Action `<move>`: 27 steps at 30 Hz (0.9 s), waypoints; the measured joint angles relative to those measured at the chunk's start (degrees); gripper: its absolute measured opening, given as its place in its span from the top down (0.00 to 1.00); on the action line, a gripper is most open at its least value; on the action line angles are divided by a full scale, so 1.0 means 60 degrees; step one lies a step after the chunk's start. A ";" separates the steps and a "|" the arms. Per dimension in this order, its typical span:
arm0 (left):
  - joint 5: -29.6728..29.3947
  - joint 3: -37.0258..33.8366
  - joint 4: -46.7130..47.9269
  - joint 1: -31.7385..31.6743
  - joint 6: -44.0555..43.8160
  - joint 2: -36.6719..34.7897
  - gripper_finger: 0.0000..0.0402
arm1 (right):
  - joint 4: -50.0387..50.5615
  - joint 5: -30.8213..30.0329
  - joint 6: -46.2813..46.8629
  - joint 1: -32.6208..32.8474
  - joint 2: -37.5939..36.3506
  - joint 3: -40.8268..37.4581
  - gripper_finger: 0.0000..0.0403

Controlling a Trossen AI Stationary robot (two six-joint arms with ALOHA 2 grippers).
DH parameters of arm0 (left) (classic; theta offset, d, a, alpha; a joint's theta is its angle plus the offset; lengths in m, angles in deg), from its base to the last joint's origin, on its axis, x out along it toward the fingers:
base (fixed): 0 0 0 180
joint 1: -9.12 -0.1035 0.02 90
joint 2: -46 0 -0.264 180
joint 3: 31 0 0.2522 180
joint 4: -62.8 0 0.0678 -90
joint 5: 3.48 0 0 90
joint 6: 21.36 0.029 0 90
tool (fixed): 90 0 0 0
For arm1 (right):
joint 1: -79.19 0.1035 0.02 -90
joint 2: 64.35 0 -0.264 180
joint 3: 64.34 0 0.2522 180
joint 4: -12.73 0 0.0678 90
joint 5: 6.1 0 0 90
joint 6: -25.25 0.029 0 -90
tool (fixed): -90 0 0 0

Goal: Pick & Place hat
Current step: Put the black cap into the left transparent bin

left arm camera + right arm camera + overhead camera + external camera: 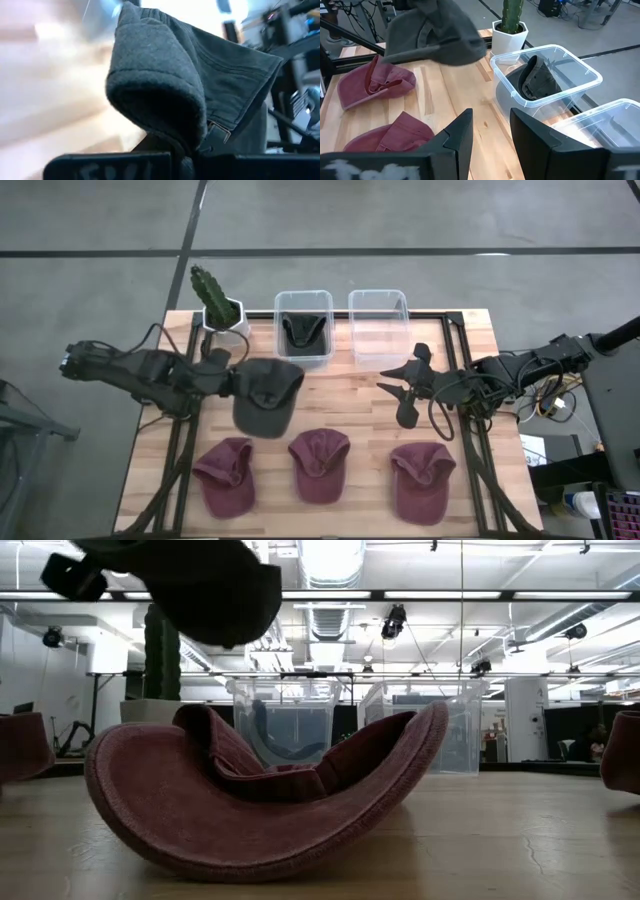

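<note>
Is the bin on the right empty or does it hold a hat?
Empty: the right bin shows only clear plastic; the left bin holds a dark hat.

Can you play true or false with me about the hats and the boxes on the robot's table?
1. The left gripper holds a dark grey hat. True.
2. Five red hats lie on the table. False: three red hats lie there.
3. Both clear boxes are empty. False: the left box has a dark hat inside; the right box looks empty.
4. The right gripper holds nothing. True.
5. A cactus stands by the boxes. True.
</note>
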 joint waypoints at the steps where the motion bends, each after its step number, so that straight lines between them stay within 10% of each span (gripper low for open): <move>1: -0.0252 0.0091 -0.0095 0.0000 0.0157 0.0038 0.98 | -0.0004 -0.0003 0.0000 0.0000 0.0000 0.0000 0.69; 12: -0.2736 0.0235 -0.3826 -0.0438 0.3138 0.0449 0.98 | -0.0004 0.0000 0.0002 -0.0004 0.0000 0.0000 0.69; 27: -0.1040 0.0418 -0.7062 -0.3578 0.7232 0.1793 0.98 | -0.0004 0.0007 0.0023 -0.0004 0.0000 0.0000 0.69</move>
